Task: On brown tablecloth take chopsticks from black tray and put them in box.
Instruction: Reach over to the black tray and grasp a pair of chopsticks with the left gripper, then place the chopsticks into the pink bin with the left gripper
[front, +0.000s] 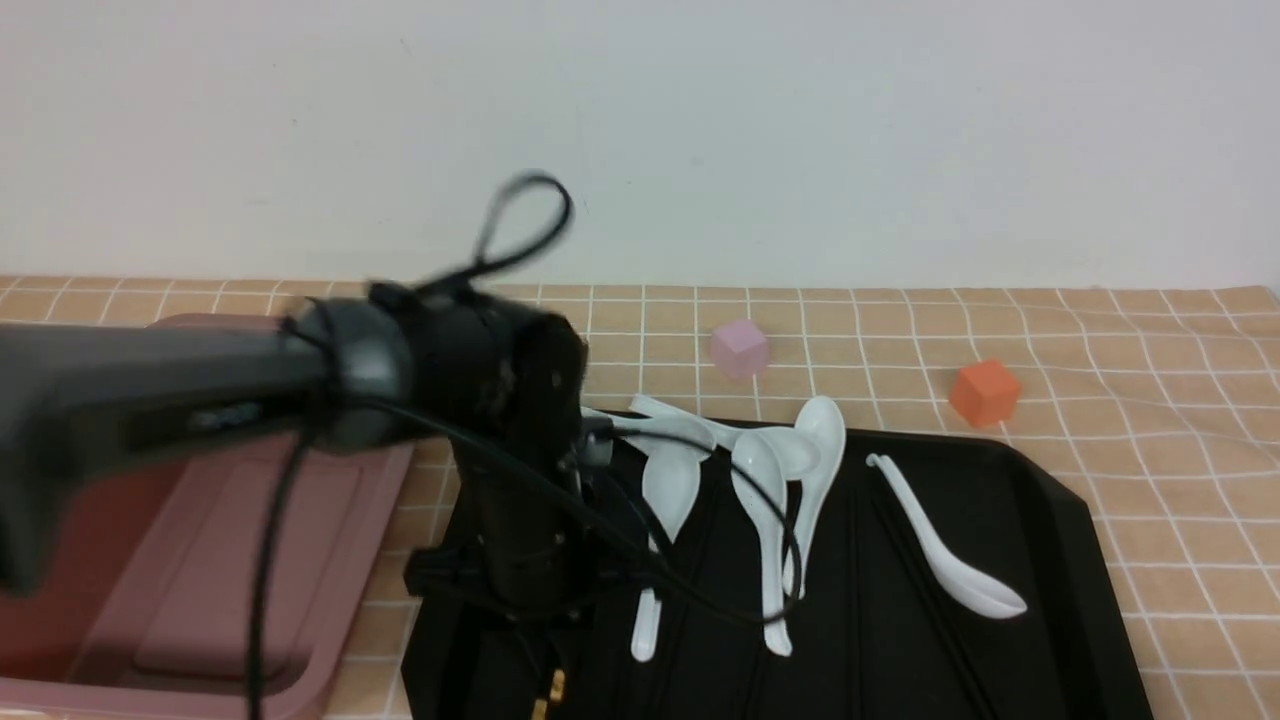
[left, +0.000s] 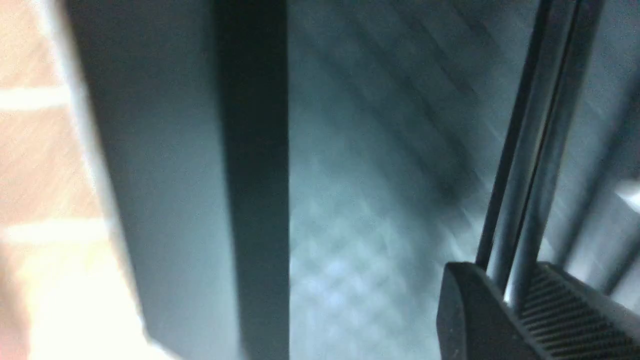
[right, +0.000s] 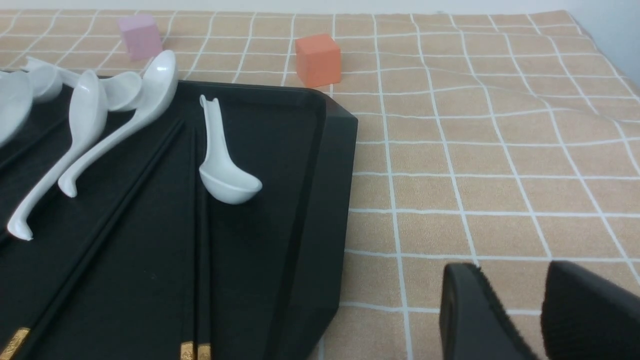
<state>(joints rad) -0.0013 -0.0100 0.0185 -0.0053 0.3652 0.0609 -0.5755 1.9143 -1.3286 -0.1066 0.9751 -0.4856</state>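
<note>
Chopsticks (left: 530, 150) are gripped in the closed left pincer (left: 515, 295) at the black tray (front: 1000, 480), not yet carried to the box (front: 375, 540) beside it; more chopsticks (right: 200, 240) are left on the tray, and the right pincer (right: 515, 285) is held slightly open, empty, over the tablecloth (right: 500, 150).

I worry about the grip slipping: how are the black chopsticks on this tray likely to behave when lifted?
The chopsticks pinched in the left hand look smooth and glossy, so they may slip or pivot. Those on the black tray lie dead straight, so they are probably stiff. They are very thin, so likely light.
</note>
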